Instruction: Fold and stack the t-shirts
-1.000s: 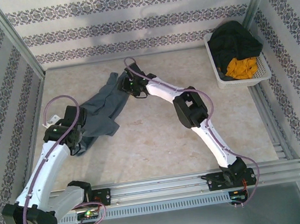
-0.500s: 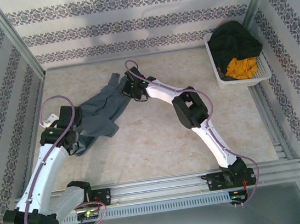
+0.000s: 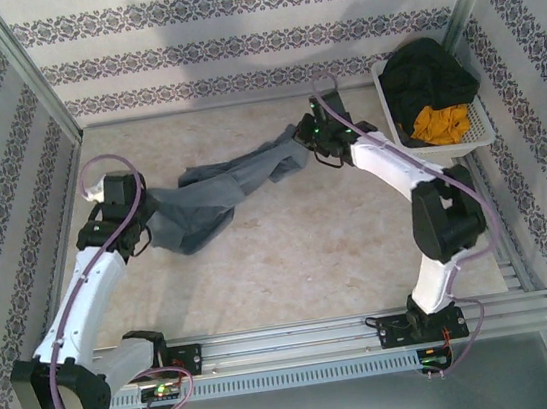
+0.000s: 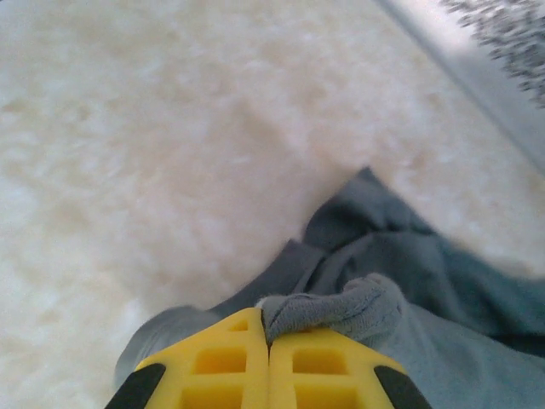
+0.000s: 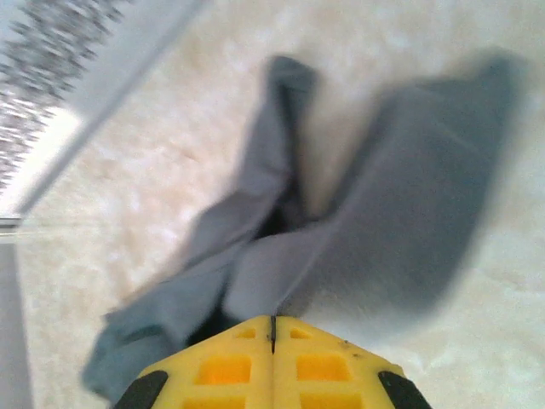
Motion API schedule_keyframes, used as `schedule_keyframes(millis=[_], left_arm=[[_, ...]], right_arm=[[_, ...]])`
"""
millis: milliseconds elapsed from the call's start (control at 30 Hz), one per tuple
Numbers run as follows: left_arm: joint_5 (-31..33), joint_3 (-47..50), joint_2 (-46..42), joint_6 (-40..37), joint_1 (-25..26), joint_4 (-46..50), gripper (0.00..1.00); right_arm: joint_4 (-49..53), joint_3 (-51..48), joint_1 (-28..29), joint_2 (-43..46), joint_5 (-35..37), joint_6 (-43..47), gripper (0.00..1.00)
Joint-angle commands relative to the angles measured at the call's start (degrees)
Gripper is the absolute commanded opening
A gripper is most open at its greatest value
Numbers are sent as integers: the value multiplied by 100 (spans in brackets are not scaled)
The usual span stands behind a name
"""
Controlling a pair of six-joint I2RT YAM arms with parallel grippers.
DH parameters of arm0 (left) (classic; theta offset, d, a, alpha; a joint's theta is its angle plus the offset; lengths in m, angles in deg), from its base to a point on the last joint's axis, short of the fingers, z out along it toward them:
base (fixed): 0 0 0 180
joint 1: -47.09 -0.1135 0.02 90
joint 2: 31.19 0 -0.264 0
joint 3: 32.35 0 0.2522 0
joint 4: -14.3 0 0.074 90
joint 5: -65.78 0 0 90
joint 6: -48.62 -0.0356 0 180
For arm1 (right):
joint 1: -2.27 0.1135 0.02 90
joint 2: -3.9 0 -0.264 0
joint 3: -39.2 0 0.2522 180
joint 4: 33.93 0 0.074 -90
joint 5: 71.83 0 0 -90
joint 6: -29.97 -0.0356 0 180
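Stretching out the slate t-shirt: opening step, before any fold

Item: t-shirt (image 3: 221, 186), blue-grey, bunched and twisted; strung as a sagging band across the left and middle of the table (image 3: 290, 253), partly lifted, its lower bulk resting on the surface near the left arm.
Left gripper (image 4: 270, 328): yellow pads closed together, a rolled hem or edge of the cloth pinched at their tips; seen from above at the garment's left end (image 3: 144, 234).
Right gripper (image 5: 272, 328): pads likewise pressed together on the cloth's far-right end (image 3: 298, 144); fabric trails away in two lobes.
Basket (image 3: 402, 147), far right corner: dark garment (image 3: 428, 73) and orange garment (image 3: 441, 122) inside; well apart from the work.
Judged step: spreading; no fold made, nothing stacked.
Next move calls for: drawing the held ends apart and laying the cloth flat; the twist suggests regrasping at proper corners.
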Motion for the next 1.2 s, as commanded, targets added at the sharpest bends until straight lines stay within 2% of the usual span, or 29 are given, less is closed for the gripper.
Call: schedule_keyframes(millis=[0, 233, 500, 700, 800, 933, 1100, 1167], left_arm=[[-211, -608, 92, -182, -85, -1143, 0], [-240, -1297, -125, -412, -77, -1455, 0], [-10, -1385, -1085, -543, -75, -2096, 0], [241, -1674, -1241, -512, -78, -2355, 0], [188, -1906, -897, -483, -75, -2461, 0], [32, -2259, 59, -216, -79, -2473, 0], [-756, -3090, 1790, -167, -90, -2653, 0], [-1064, -3334, 2365, -212, -87, -2686, 0]], right_arm=[[-3, -113, -121, 603, 243, 446, 0], [26, 49, -421, 1813, 482, 832, 0], [-506, -449, -515, 3600, 1206, 1340, 0], [-473, -525, -536, 4249, 1775, 1548, 0], [-452, -283, -656, 4033, 1877, 1614, 0], [-435, 255, -991, 3079, 1585, 1448, 0], [-127, 1268, -1189, 1398, 1010, 1249, 0], [-106, 1203, -1065, 1052, 745, 1081, 0]])
